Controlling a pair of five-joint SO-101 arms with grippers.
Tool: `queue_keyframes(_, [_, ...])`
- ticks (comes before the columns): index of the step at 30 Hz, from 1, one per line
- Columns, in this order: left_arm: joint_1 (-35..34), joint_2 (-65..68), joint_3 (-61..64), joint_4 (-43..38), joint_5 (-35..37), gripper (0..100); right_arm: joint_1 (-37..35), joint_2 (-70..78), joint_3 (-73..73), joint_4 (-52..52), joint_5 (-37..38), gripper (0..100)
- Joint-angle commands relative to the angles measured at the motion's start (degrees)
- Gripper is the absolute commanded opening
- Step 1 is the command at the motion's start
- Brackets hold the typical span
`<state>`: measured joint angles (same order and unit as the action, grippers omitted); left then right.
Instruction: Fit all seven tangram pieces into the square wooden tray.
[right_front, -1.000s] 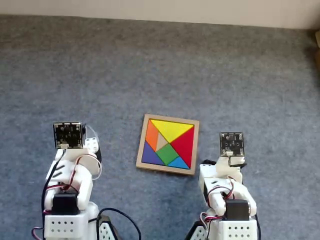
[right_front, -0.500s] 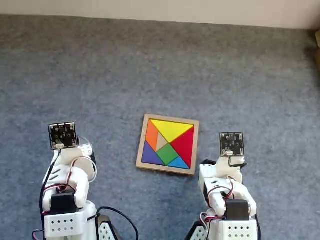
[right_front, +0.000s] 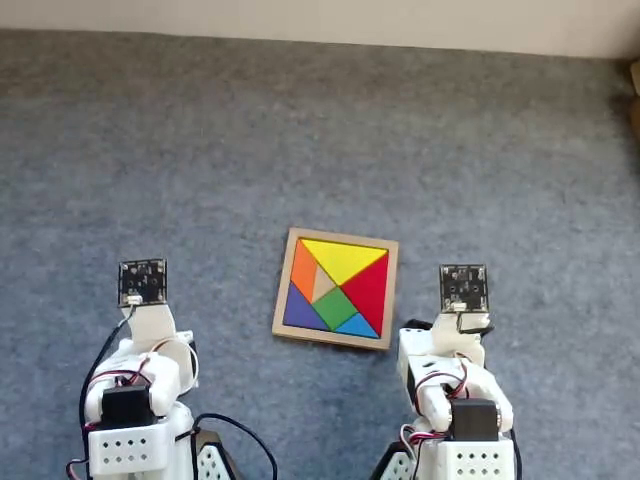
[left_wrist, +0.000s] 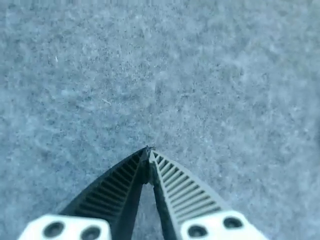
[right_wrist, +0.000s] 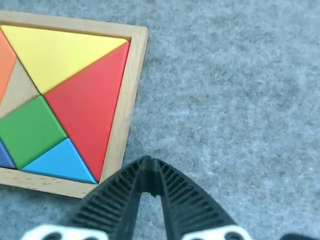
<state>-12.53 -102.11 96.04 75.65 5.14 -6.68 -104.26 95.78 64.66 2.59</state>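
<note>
Now the square wooden tray (right_front: 330, 340) lies flat on the grey bench (right_front: 200, 150), near the middle, a little turned so its edges are not parallel with the bench edge. All seven pieces sit inside it and fill the frame without a visible gap. The yellow triangle (right_front: 342, 258) takes the far side and the red triangle (right_front: 370, 290) takes the right side. The orange piece (right_front: 302, 270) lies along the left side, and a small beige piece (right_front: 322, 287) is between the orange piece and the green square (right_front: 333, 307). At the near left corner is the dark blue triangle (right_front: 297, 312). The light blue triangle (right_front: 357, 323) lies on the near side, just right of it.

The left arm (right_front: 140, 340) stands at the near left, well apart from the tray. Its left tool (left_wrist: 149, 151) has both fingers together at the tips, holds nothing, and points at bare grey cover.

The right arm (right_front: 455, 340) stands at the near right, just beside the tray. The right tool (right_wrist: 148, 161) also has its fingers pressed together and holds nothing. In the right wrist view its tip is near the tray's near right corner, over the grey cover, and I cannot tell whether it touches the wooden rim (right_wrist: 124, 100).
</note>
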Motion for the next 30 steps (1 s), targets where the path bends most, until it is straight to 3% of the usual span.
queue_keyframes(1, [-0.92,-1.98,1.19,0.44,-0.62,1,0.92,-0.92,7.6,2.51,-0.18,0.5])
queue_keyframes(4, [-0.92,-1.98,1.19,0.44,-0.62,1,0.92,-0.92,7.6,6.99,-0.18,0.5])
queue_keyframes(30, [-0.92,-2.07,1.19,0.44,-0.62,1,0.92,-0.92,7.6,6.99,-0.18,0.5])
